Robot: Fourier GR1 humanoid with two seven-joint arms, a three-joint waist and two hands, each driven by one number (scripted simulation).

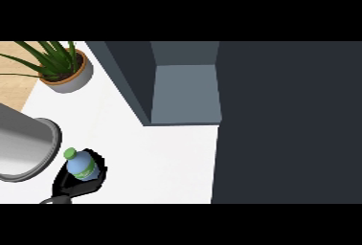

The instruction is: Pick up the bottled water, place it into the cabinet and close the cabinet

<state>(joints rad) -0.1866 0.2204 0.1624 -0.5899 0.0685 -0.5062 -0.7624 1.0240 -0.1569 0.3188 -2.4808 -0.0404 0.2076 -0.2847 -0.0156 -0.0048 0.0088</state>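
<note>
White counter (163,158) | left hand (67,185) curled round bottled water (81,165) | green label, writing unreadable | cabinet (184,91) open

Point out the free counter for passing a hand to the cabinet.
Bare white counter runs between the bottled water in the left hand and the dark cabinet door, up to the open cabinet. Crowded at left: grey container beside it, potted plant beyond.

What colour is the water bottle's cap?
Green; the cap shows best in the head view.
</note>
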